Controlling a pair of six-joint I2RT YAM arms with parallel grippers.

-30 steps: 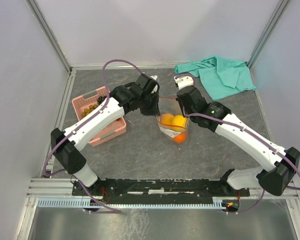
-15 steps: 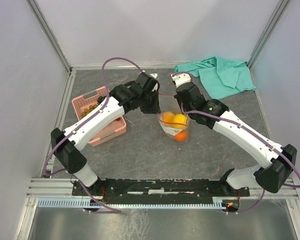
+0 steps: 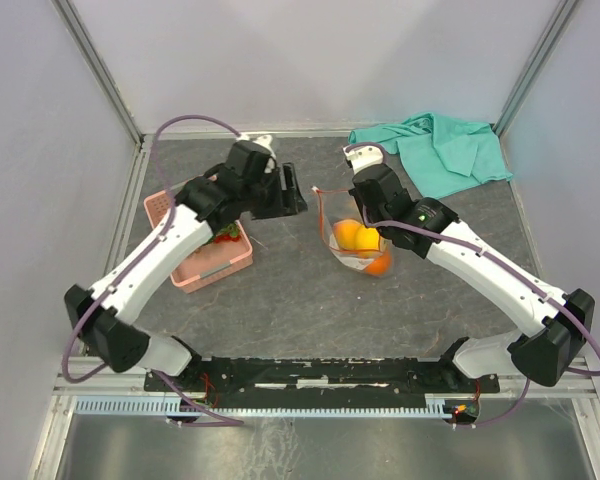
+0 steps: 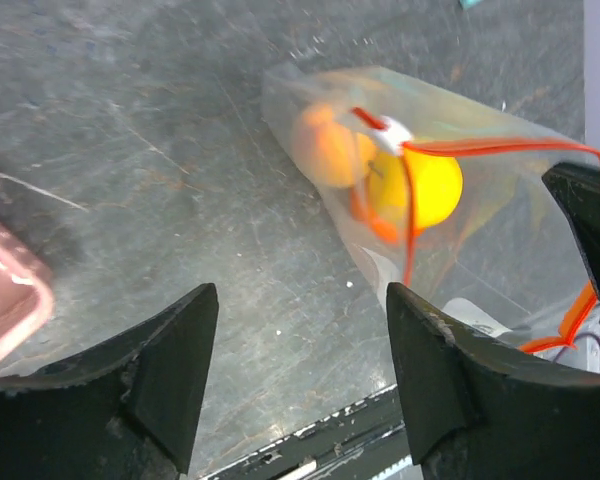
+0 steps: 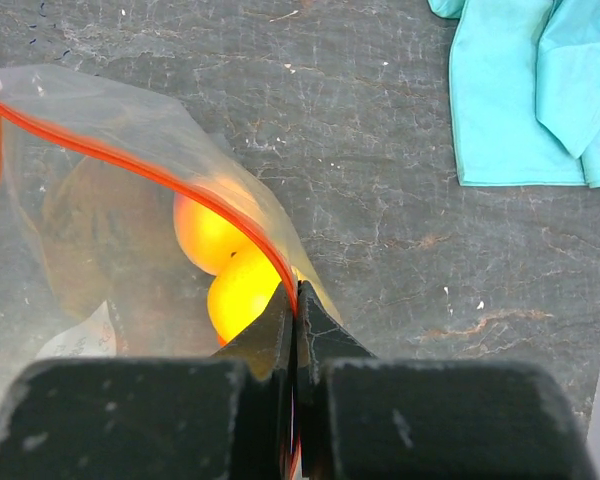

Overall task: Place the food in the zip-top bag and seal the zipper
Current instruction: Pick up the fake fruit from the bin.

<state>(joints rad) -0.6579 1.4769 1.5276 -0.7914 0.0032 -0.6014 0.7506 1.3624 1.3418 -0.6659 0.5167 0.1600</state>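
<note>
Firmly right pincer [image 5: 294,312] clamps zipper [image 5: 130,165] edge.

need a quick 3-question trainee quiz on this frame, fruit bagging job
1. True or false: the left gripper is shut on the bag.
2. Fill in: the pink basket sits on the robot's ___ side, the teal cloth on its right.
3. The right gripper pinches: A) the cloth, B) the bag's zipper, C) the basket.
Key: 1 false; 2 left; 3 B.
</note>
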